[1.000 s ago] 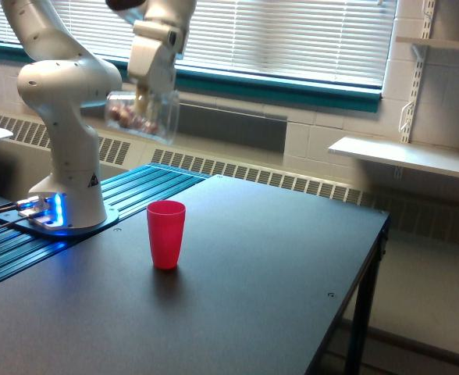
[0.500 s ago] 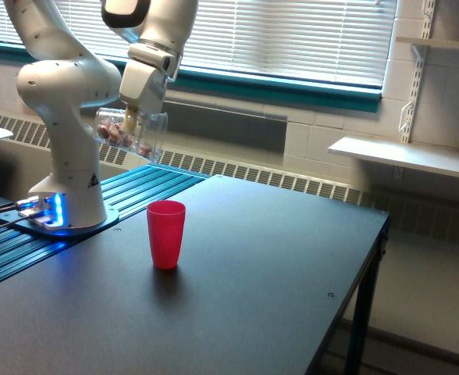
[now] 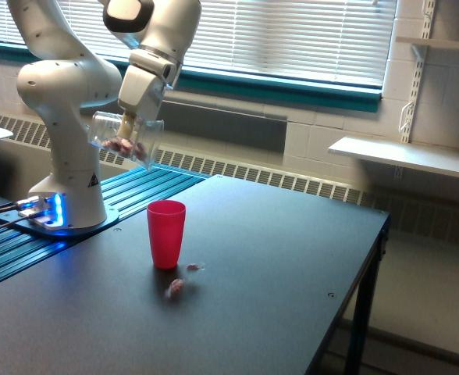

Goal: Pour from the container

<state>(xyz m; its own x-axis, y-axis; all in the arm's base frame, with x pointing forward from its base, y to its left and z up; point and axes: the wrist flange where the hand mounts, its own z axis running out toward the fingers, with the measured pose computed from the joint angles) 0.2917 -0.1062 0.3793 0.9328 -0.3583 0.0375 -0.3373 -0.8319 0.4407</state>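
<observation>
In the exterior view, my gripper [image 3: 129, 123] is shut on the container [image 3: 125, 141], a clear plastic cup held in the air and tipped with its mouth down toward the exterior view's right. Reddish-brown candies lie inside it near the mouth. It hangs above and to the left of an upright red cup [image 3: 166, 233] on the dark table [image 3: 276, 273]. Two candies lie on the table by the red cup's base: a larger blurred one [image 3: 175, 288] in front and a small one [image 3: 193, 267] to its right.
The white arm's base [image 3: 65, 203] stands on a blue ribbed mat at the exterior view's left. The table's right edge [image 3: 353, 305] drops off to the floor. A window with blinds and wall shelves [image 3: 401, 156] lie behind.
The arm has tipped the container further toward the red cup. Two candies now lie on the table beside the red cup, where there were none before.
</observation>
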